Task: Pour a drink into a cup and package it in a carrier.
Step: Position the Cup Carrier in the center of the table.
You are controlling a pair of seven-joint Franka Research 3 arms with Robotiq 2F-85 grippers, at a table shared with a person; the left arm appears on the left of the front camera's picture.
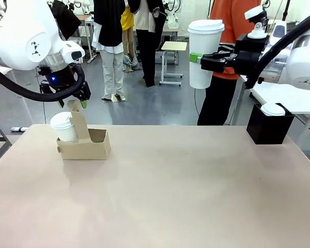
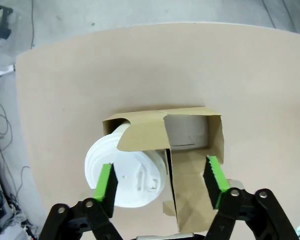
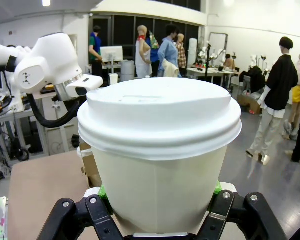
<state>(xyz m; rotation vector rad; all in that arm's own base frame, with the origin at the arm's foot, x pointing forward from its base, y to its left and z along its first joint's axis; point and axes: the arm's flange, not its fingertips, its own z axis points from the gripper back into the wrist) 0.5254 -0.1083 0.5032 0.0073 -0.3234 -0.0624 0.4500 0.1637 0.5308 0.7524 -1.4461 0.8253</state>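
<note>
Cup (image 1: 200, 70): tall white paper cup with its lid on, held in the air above the far right of the counter (image 1: 170, 196), well apart from the carrier.
Right claw (image 3: 157, 200): clenched on the cup at about mid-height, one green pad on each side of the wall.
Cup axis: long axis vertical, lid up, taper narrowing downward; it looked level, not tilted.
Cup handling: thin paper wall, likely to dent under a hard squeeze. The weight depended on the fill, which the lid hid. A hold below the rolled rim, as here, looked soundest. The lid could pop if pinched.
Carrier (image 1: 90, 147): brown cardboard, standing on the far-left part of the counter, long side running left to right.
Handle (image 1: 78, 120): upright at the carrier's centre, pointing straight up.
Second cup (image 1: 64, 128): lidded, seated in the carrier's left slot.
Right slot (image 1: 98, 136): looked free in the front view.
Left claw (image 2: 159, 165): closing, jaws partly open, hanging above the carrier with the handle between them.
Carrier handling: light and floppy, apt to slide or tip when a cup was pushed in. The centre handle was the place to grip.
Black box (image 1: 268, 133): far right, a loose white lid (image 1: 273, 109) resting on top.
</note>
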